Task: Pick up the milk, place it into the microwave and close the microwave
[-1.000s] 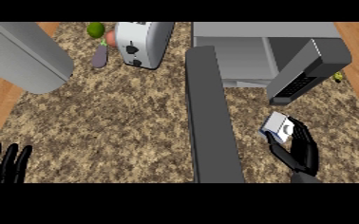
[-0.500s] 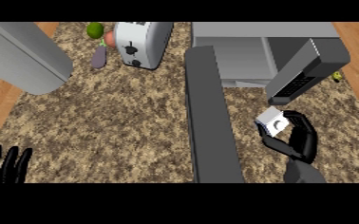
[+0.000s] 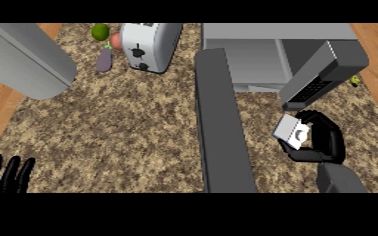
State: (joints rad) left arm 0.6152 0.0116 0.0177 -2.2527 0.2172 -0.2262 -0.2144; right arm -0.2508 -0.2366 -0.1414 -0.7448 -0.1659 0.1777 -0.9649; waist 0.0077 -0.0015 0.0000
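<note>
One step done, judging from head view: milk (image 3: 289, 131) lifted, right hand (image 3: 319, 141) curled round it, near the open microwave (image 3: 255, 60), not yet inside. Door (image 3: 221, 125) unclosed. Left hand (image 3: 15, 172) resting, fingers straight, near-left.

Even, bright light; soft shadows, no glare.

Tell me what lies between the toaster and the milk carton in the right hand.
In the head view, the microwave's open door stands between the toaster and the milk carton.
</note>
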